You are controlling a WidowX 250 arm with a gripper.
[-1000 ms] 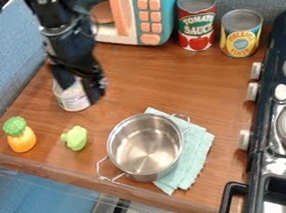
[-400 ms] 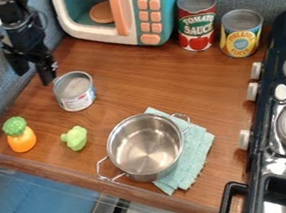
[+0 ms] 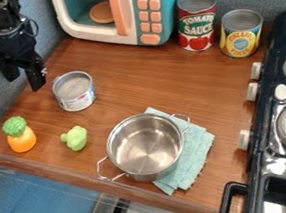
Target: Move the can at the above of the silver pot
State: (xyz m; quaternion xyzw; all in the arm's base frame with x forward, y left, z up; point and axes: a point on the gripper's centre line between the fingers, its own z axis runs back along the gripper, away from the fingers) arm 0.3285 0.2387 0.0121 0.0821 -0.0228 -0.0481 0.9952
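Claw (image 3: pixel 25 82), released w/ nothing held, hangs nr. small can (image 3: pixel 74 91), upright on table (image 3: pixel 145 78), above-left of pot (image 3: pixel 145 146); placement prob. done, only arm's retreat left.

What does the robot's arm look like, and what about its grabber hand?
The arm is black all over, with chunky, shiny joints and a thin dark wire looping out at its side. Its gripper is black too, with two thick, blocky fingers. One finger has small pale specks on its edge, too tiny to make out.
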